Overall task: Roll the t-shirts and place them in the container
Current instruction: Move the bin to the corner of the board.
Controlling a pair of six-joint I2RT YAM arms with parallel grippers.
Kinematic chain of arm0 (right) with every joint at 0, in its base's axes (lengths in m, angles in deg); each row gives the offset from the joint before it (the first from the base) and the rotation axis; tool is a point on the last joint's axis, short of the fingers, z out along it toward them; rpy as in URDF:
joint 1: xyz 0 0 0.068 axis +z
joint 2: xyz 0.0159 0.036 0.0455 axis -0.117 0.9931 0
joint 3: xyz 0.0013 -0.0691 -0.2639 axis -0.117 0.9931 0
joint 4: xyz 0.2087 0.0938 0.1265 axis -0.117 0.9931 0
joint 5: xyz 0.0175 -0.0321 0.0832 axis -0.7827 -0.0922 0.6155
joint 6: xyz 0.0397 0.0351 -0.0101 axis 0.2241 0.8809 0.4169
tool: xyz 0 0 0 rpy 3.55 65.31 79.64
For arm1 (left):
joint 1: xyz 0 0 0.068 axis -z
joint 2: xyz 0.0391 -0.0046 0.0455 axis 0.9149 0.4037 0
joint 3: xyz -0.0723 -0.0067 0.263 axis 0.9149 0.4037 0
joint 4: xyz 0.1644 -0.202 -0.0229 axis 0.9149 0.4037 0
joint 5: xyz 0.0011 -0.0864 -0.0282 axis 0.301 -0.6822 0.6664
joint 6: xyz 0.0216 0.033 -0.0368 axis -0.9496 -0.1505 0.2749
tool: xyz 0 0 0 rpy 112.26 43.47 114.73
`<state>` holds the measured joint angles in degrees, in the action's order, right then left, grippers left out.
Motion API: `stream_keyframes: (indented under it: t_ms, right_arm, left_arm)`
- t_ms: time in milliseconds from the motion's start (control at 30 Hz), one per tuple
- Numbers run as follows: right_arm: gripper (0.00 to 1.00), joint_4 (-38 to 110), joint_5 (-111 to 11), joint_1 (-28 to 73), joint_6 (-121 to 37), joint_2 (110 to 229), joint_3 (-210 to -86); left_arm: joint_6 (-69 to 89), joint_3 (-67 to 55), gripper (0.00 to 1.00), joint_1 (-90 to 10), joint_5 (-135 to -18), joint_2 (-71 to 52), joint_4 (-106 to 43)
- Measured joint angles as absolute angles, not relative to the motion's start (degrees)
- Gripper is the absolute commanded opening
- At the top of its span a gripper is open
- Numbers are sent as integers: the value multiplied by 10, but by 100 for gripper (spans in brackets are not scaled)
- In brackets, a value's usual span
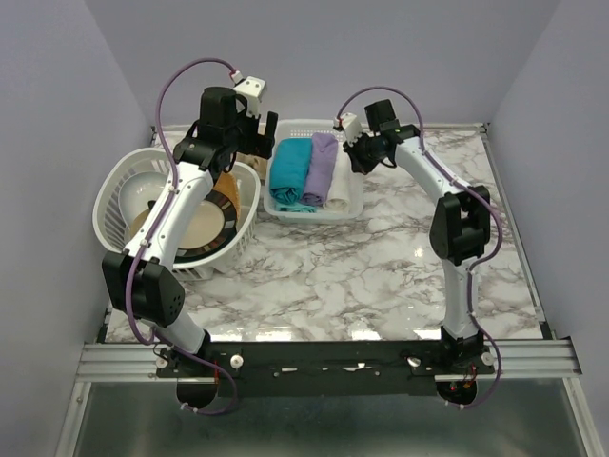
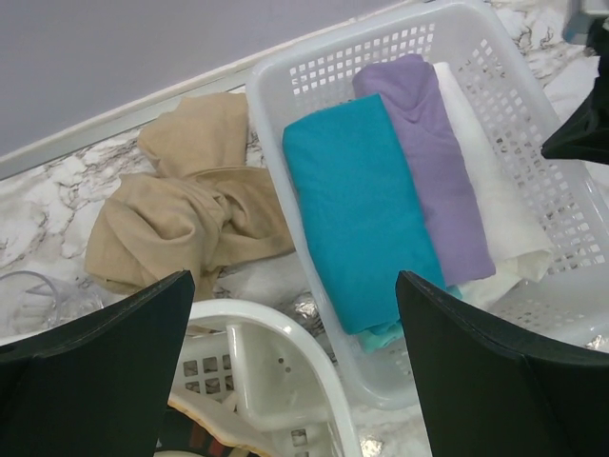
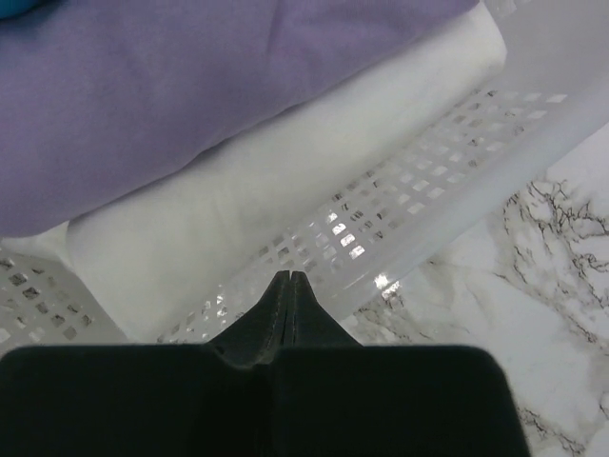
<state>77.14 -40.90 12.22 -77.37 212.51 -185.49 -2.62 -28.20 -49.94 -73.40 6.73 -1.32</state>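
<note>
**T-shirts – three rolled, one beige left to do**

T-shirts in three colours, the teal t-shirt [image 2: 357, 214], the lilac t-shirt [image 2: 433, 162] and the white t-shirt [image 2: 495, 205], lay rolled side by side in the rectangular basket [image 2: 314, 67], at upper centre of the top view. The beige t-shirt [image 2: 186, 209] lay crumpled and unrolled on the table [image 1: 362, 276], at left of the left wrist view, touching that basket's left wall and just behind the round basket [image 1: 119, 195] that held the plate [image 1: 217, 227]. By this evidence the task was judged mostly done, with one garment remaining.

The left gripper [image 2: 295, 314] hung above the baskets with its fingers wide apart and empty. The right gripper [image 3: 290, 281] had its fingers pressed together on nothing, over the basket's lattice wall beside the white roll.

The beige shirt sat hemmed in between both baskets and the table's far edge. Broad bare marble lay at lower centre of the top view.
</note>
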Motion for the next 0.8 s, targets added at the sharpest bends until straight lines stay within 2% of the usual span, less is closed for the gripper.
stream_keyframes:
  t_ms: [433,800]
  right_arm:
    - [1,724,-568,130,-792,2175,-1859]
    - [1,688,-644,57,-787,2186,-1858]
  left_arm:
    - [-26,-298,99,-499,-740,69,-16]
    - [-26,-298,99,-499,-747,70,-17]
